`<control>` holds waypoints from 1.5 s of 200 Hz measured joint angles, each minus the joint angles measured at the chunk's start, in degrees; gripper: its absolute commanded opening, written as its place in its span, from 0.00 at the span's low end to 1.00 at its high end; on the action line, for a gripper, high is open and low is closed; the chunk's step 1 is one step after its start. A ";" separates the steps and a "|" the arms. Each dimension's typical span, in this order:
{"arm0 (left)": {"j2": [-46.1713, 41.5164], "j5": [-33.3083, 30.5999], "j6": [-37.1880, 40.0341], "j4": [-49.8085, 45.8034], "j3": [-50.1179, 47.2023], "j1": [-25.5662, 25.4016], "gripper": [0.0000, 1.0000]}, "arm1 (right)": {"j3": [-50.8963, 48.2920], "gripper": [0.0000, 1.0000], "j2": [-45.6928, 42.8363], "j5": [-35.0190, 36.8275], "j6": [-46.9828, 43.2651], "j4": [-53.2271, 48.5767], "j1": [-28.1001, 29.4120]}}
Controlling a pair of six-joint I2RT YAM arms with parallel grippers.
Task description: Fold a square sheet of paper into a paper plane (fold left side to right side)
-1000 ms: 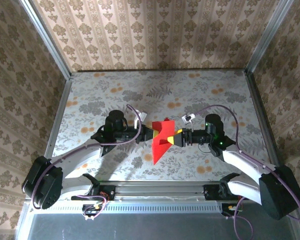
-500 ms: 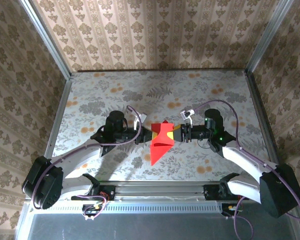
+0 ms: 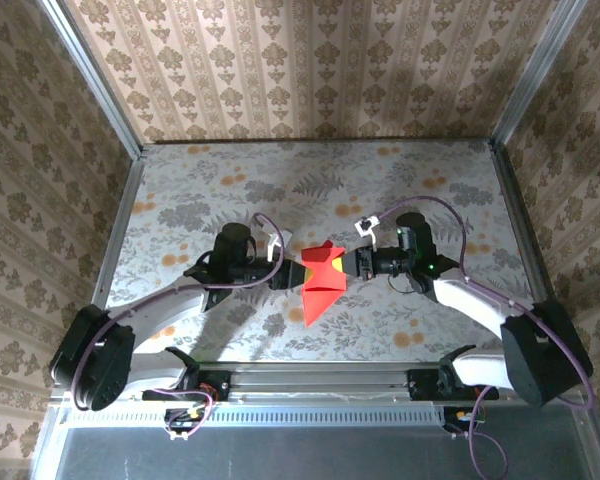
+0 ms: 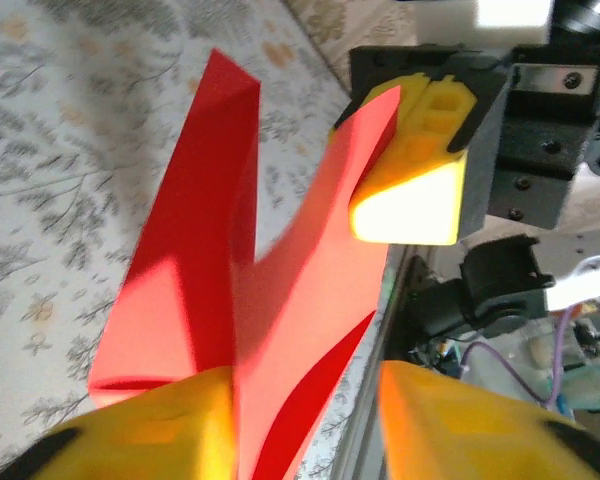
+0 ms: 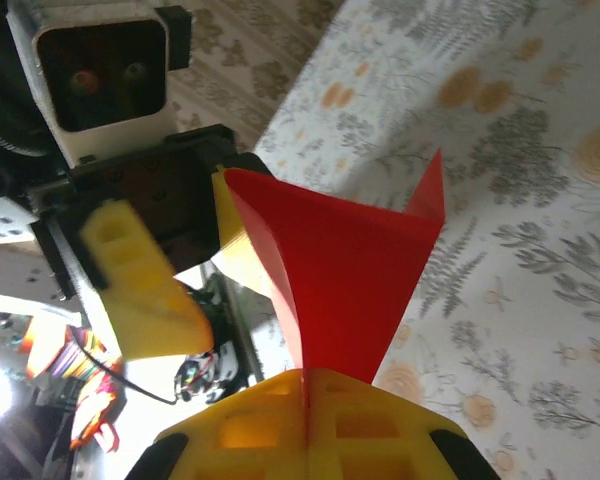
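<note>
The square sheet of paper (image 3: 320, 287) is bright red and folded into a pointed, part-open shape, held above the table between my two arms. My right gripper (image 3: 353, 265) is shut on its right edge; in the right wrist view the paper (image 5: 350, 265) fans out from between the pressed yellow fingers of that gripper (image 5: 307, 385). My left gripper (image 3: 292, 272) stands at the paper's left side, open. In the left wrist view the paper (image 4: 205, 240) lies against one pad of the left gripper (image 4: 305, 395), and the other pad stands apart from it.
The floral-patterned table (image 3: 230, 190) has metal rails at its left edge (image 3: 118, 230) and right edge (image 3: 515, 230). Patterned walls close in the back and sides. The arms' mounting rail (image 3: 320, 380) runs along the near edge.
My right gripper shut on the paper's right edge. My left gripper, shut on the paper before, has opened its jaws. The paper shifted slightly.
</note>
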 measured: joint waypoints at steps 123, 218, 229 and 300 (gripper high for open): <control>-6.54 -23.85 9.07 -18.40 0.72 -8.76 0.50 | 5.90 0.00 16.09 7.41 5.62 -9.42 -4.07; 7.39 -47.43 11.74 -26.86 13.40 -31.39 0.53 | 8.24 0.00 17.07 8.96 14.36 -16.50 -4.07; 10.29 -49.13 11.98 -27.45 15.61 -32.61 0.53 | 8.26 0.00 17.35 9.03 14.95 -16.50 -4.07; 26.29 -59.89 12.83 -37.16 29.44 -37.42 0.54 | 9.18 0.00 18.95 9.20 16.63 -17.77 -4.07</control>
